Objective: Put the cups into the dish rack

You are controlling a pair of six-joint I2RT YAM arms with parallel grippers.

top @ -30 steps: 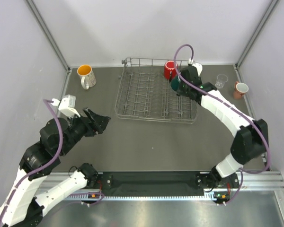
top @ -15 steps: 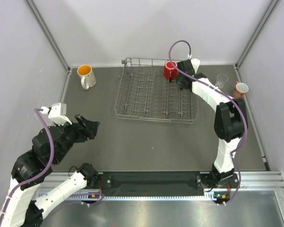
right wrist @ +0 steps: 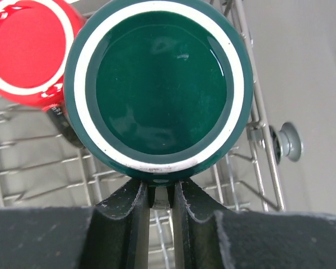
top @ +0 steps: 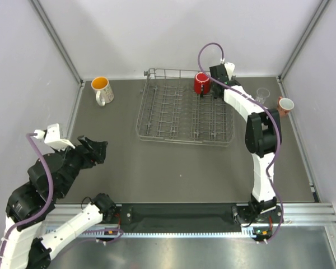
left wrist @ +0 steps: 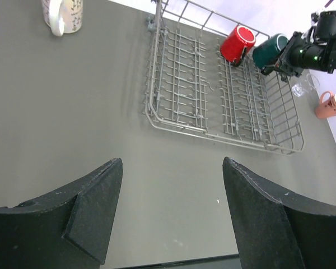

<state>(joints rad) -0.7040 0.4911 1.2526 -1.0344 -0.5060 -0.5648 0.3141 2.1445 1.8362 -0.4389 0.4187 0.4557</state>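
The dish rack (top: 182, 138) stands at the table's far middle; it also shows in the left wrist view (left wrist: 151, 106). The red mug (top: 201, 84) lies in its far right corner. My right gripper (right wrist: 158, 188) is shut on the handle of the dark green mug (right wrist: 159, 84), base toward the camera, over the rack beside the red mug (right wrist: 25, 50). In the top view this gripper (top: 211, 89) hides the green mug. My left gripper (left wrist: 172, 162) is open and empty, high at the left (top: 95, 150).
The white speckled mug (top: 102, 89) with orange inside stands at the far left. The clear glass (top: 261, 94) and the salmon-pink mug (top: 284, 105) stand right of the rack near the right wall. The rack's wire side (right wrist: 263, 129) runs beside the green mug.
My right arm has carried the green mug farther back to the rack's far right corner, next to the red mug. My left arm has drawn back toward the near left.
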